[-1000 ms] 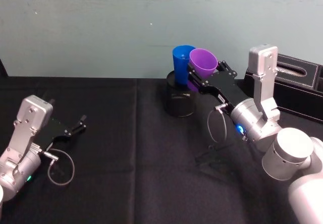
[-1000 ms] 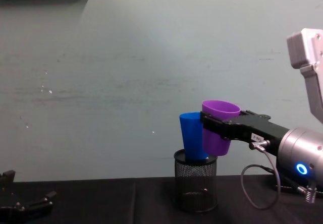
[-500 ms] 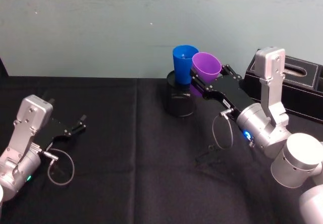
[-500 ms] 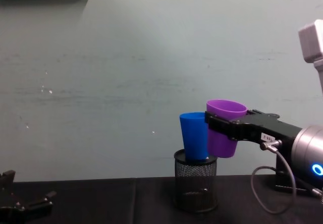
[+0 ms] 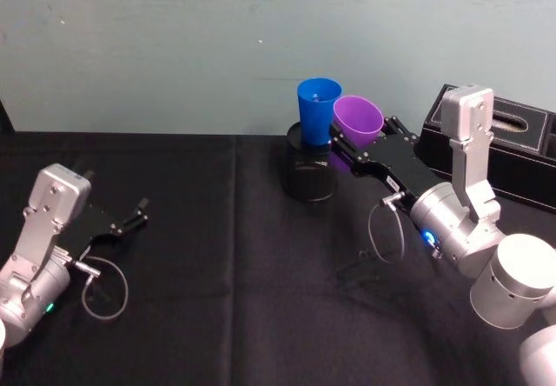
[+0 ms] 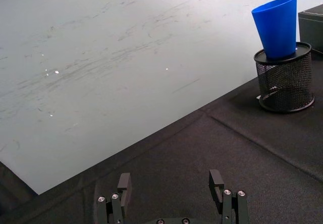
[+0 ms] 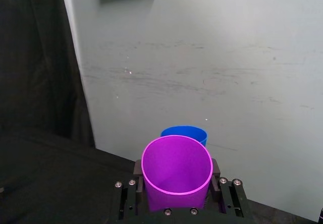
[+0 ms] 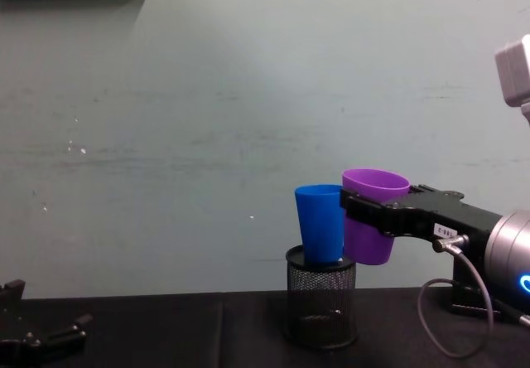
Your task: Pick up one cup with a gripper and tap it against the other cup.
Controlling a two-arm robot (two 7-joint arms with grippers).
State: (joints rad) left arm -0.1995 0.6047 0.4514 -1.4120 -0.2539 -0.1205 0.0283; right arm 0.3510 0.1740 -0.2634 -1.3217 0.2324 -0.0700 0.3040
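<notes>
Jaws of the right gripper (image 5: 350, 140) are clamped on the sides of the purple cup (image 5: 357, 115), holding it mouth up in the air above the tabletop (image 5: 217, 273). There are two cups. The blue cup (image 5: 318, 108) stands in the single black mesh holder (image 5: 310, 176), and the purple one hangs just beside it on the right; I cannot tell whether they touch. One black box (image 5: 512, 147) sits near the wall behind the right arm. The left gripper (image 5: 135, 215), jaws apart, rests low at the left, with a broad stretch of tabletop between it and the holder.
</notes>
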